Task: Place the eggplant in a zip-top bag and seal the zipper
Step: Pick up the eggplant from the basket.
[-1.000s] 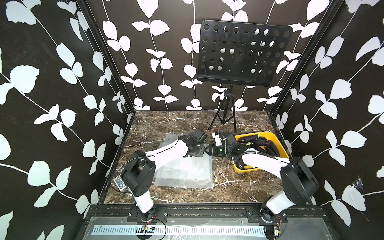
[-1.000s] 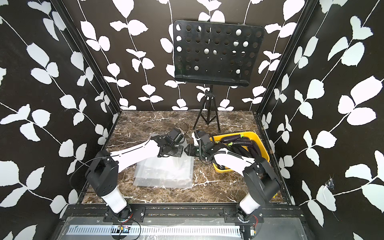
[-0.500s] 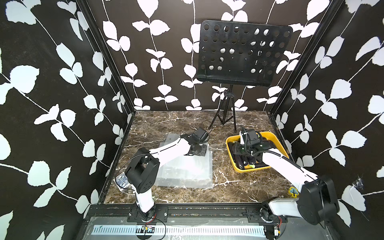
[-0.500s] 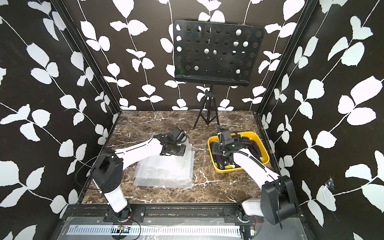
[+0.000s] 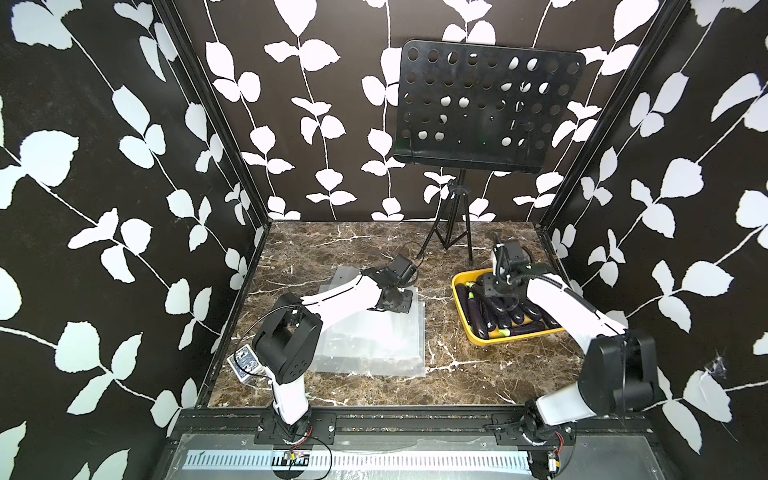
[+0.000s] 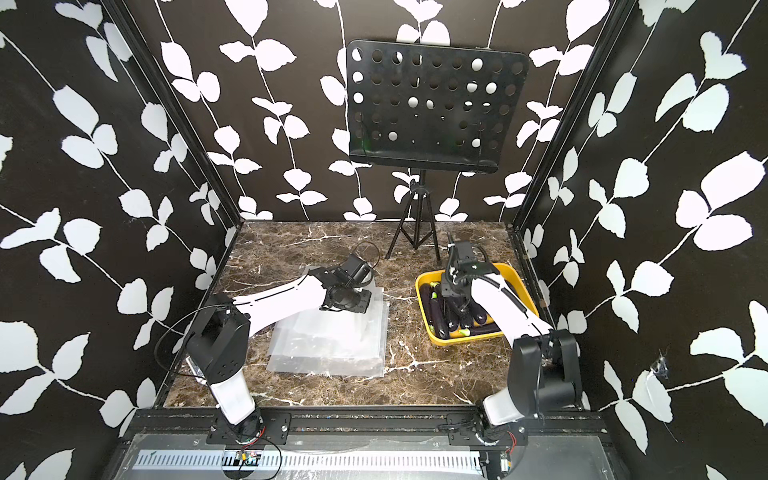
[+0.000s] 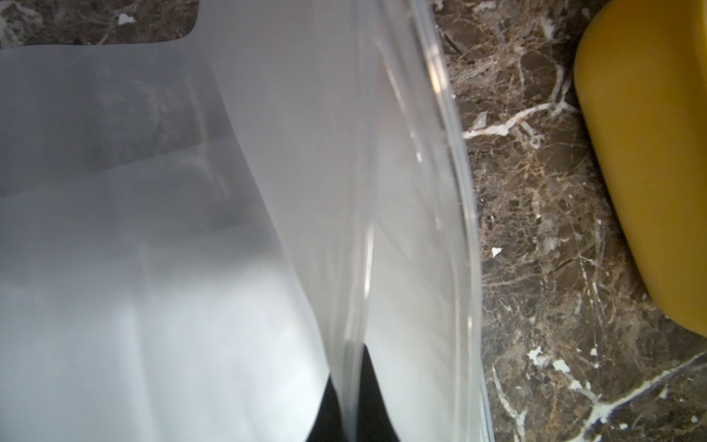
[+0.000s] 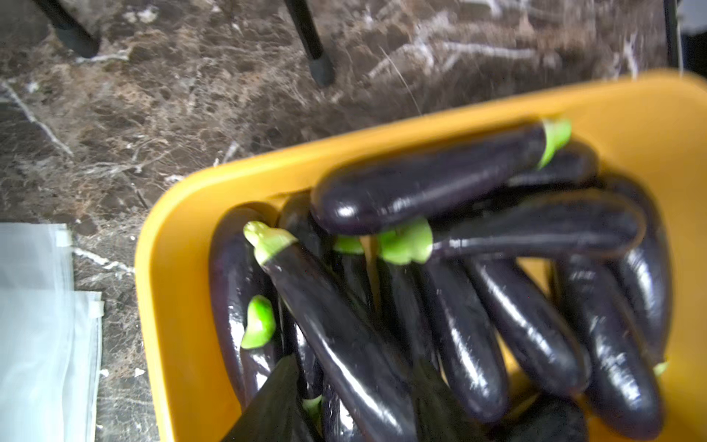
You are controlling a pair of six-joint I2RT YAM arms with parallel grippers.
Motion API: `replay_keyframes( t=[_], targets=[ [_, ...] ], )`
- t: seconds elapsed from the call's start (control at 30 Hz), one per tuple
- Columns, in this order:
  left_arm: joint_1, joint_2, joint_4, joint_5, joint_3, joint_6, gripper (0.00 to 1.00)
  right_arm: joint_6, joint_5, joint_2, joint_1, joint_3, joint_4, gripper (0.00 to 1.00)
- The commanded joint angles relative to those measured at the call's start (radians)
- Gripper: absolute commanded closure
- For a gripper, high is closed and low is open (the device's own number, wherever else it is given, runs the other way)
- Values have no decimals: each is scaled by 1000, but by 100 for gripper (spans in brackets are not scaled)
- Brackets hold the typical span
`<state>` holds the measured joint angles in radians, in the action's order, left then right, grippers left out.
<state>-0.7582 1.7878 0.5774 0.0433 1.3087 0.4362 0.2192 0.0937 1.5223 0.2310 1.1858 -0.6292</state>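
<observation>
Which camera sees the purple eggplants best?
The right wrist view: the eggplants fill it, green caps clear. Both top views show them small, partly behind the right arm. The left wrist view shows none.

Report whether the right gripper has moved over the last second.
Yes. The right gripper has swung away from the zip-top bags, rightward across the marble table, and now hangs over the eggplants in the yellow tray.

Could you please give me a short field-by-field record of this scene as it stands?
Surface: brown marble tabletop
Left gripper: shut on the edge of a clear plastic zip-top bag, atop a stack of clear bags
Right gripper: down over a yellow plastic tray; grip unclear
Tray contents: many dark purple eggplants with green caps
Bagged eggplant: none visible
</observation>
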Motion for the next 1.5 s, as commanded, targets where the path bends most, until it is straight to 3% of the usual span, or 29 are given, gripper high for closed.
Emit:
replay_keyframes(
  t=[0.0,0.43,1.03,1.3,1.47],
  targets=[
    [15,-24,16,-17,11,-15,100,-139,-12,32,2,93,-144,52],
    [24,-19,22,-46,35,-40,100,-299,-68,188,1,236,-286,49],
    [25,-18,32,-58,51,-52,100,-301,-59,298,0,211,-265,50],
    [31,-17,37,-102,56,-47,100,-299,-39,307,-1,205,-269,73],
    [35,-20,35,-93,46,-45,100,-268,-51,245,0,208,-251,77]
  ],
)
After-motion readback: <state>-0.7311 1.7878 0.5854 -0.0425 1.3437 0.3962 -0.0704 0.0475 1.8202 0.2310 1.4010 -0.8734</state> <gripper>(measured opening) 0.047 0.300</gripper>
